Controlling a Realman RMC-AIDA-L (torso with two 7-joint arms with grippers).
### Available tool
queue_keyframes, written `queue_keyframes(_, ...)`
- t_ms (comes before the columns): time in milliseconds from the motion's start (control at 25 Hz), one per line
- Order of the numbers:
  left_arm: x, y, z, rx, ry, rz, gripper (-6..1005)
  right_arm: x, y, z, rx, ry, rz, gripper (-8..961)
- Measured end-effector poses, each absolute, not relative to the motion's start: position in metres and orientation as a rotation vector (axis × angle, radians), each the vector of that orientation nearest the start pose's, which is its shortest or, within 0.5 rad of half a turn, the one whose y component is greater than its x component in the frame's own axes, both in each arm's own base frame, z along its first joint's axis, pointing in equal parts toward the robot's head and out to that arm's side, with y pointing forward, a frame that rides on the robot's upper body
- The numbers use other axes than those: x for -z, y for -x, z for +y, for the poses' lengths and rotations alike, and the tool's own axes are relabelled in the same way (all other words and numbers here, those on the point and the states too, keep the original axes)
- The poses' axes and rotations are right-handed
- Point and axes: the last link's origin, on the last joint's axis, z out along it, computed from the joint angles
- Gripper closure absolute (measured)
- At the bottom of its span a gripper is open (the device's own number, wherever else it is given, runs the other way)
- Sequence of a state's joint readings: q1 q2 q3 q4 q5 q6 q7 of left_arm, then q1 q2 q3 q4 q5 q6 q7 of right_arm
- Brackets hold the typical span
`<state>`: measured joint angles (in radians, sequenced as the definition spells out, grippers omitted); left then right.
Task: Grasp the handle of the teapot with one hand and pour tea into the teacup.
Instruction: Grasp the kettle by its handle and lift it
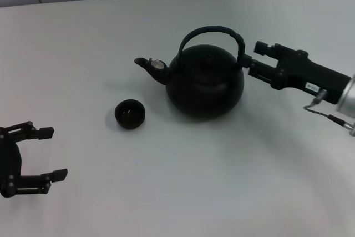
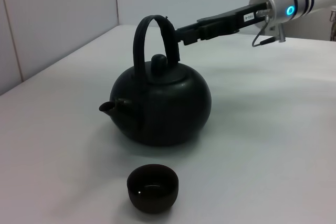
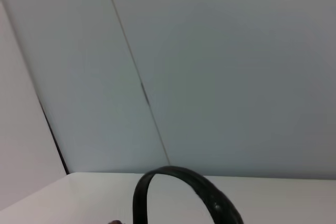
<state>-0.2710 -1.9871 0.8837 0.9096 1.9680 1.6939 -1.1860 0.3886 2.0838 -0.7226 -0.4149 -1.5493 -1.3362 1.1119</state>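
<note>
- The teapot [image 1: 206, 81] is seen standing upright on the white table [image 1: 222, 181], its spout [image 1: 151, 67] turned toward the robot's left.
- The handle [image 1: 213, 33] is shown arched over the lid, fixed at both sides of the pot.
- The right gripper [image 1: 248, 59] is held level at the handle's right end, reaching in from the robot's right.
- In the left wrist view the right gripper [image 2: 181, 34] is seen with its tips at the handle [image 2: 152, 38], near the top of the arch on the far side.
- Whether the handle lies between the jaws or only beside them cannot be told; these jaws are part open.
- In the right wrist view only the upper arc of the handle [image 3: 184, 192] is shown, cut off by the frame edge, with wall panels behind; the arm's own fingers are not shown there.
- The teacup [image 1: 130, 113] is placed on the table just in front of the spout and to its left, apart from the teapot.
- The cup's interior [image 2: 152, 182] is dark, and its contents cannot be made out.
- The left gripper [image 1: 47, 154] is parked low at the robot's left, well apart from cup and pot, with its jaws spread wide and nothing between them.
- Its body is partly cut off by the frame edge in the head view.
</note>
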Motion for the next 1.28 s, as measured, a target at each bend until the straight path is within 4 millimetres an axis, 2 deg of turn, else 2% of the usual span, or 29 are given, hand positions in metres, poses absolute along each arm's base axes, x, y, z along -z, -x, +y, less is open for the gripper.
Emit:
queue_keyframes(440, -0.045, 0.311, 0.268, 0.39, 2.852, -0.258, 129, 0.022, -0.305, 0.337, -0.857, 2.195, 0.82, 331)
queue_keyframes(960, -0.045, 0.311, 0.272, 0.376, 2.837, -0.252, 129, 0.02, -0.304, 0.344, -0.873, 2.146, 0.841, 353)
queue_keyframes(1280, -0.044, 0.311, 0.275, 0.369, 2.826, -0.25, 129, 0.021, -0.296, 0.346, -0.893, 2.147, 0.744, 411)
